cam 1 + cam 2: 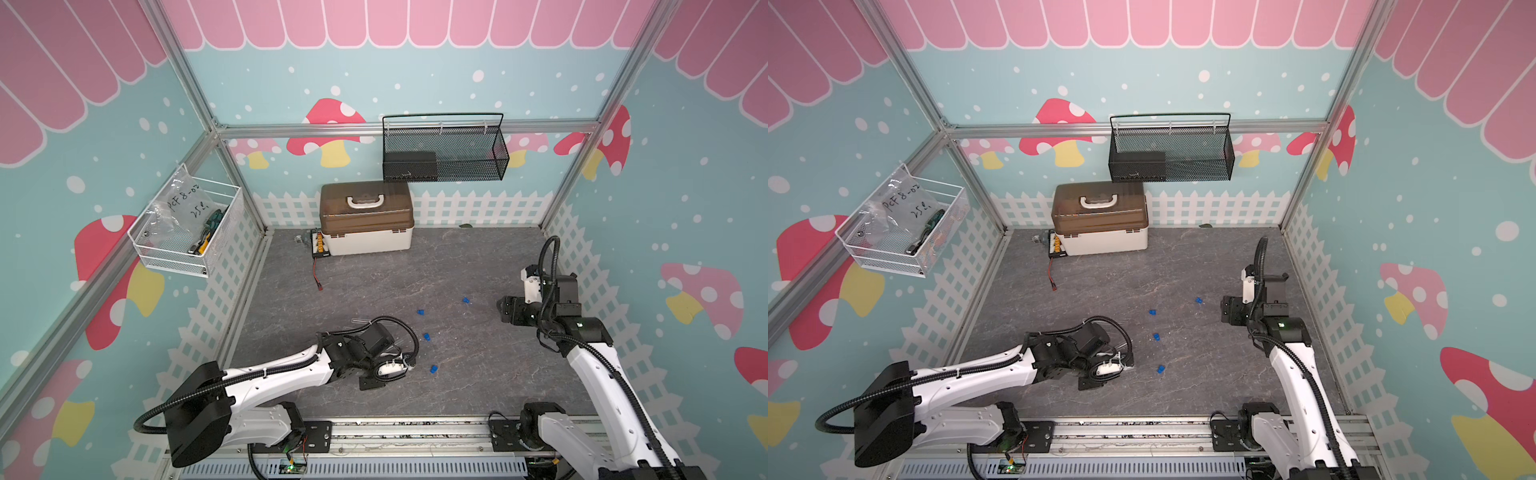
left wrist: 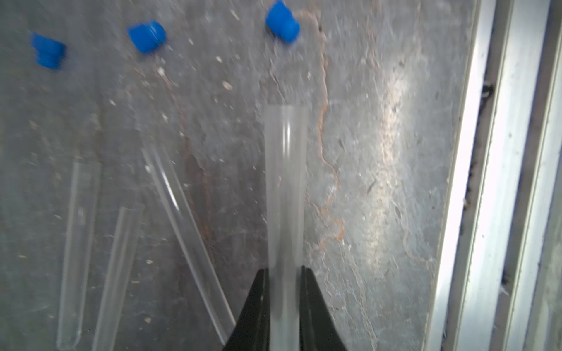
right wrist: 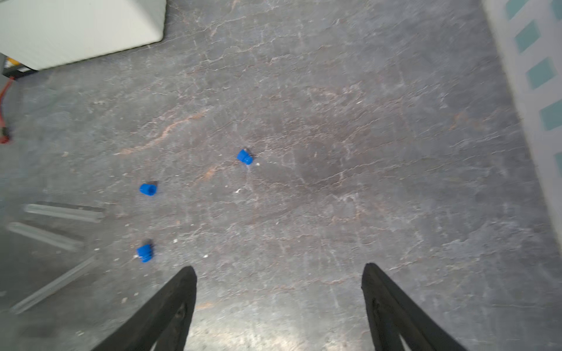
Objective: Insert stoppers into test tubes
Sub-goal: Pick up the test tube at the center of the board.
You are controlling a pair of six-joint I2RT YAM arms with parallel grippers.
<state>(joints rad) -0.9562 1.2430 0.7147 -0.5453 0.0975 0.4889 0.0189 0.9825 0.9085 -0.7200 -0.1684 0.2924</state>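
My left gripper (image 2: 284, 273) is shut on a clear test tube (image 2: 284, 188), whose open mouth points away from the jaws, low over the grey mat. Three other test tubes (image 2: 77, 243) (image 2: 118, 273) (image 2: 185, 225) lie on the mat beside it. Several blue stoppers (image 1: 420, 311) (image 1: 465, 299) (image 1: 426, 336) lie loose mid-table, between the two arms in both top views. The right gripper (image 3: 279, 270) hovers open and empty, above the mat at the right; the nearest stopper (image 3: 245, 157) lies ahead of its fingertips. In a top view the left gripper (image 1: 405, 362) sits near the front stopper (image 1: 433, 369).
A white toolbox with a brown lid (image 1: 365, 220) stands at the back, a charger board with a red wire (image 1: 318, 245) beside it. A black mesh basket (image 1: 444, 149) and a white wire basket (image 1: 187, 224) hang on the walls. An aluminium rail (image 1: 415, 436) runs along the front edge.
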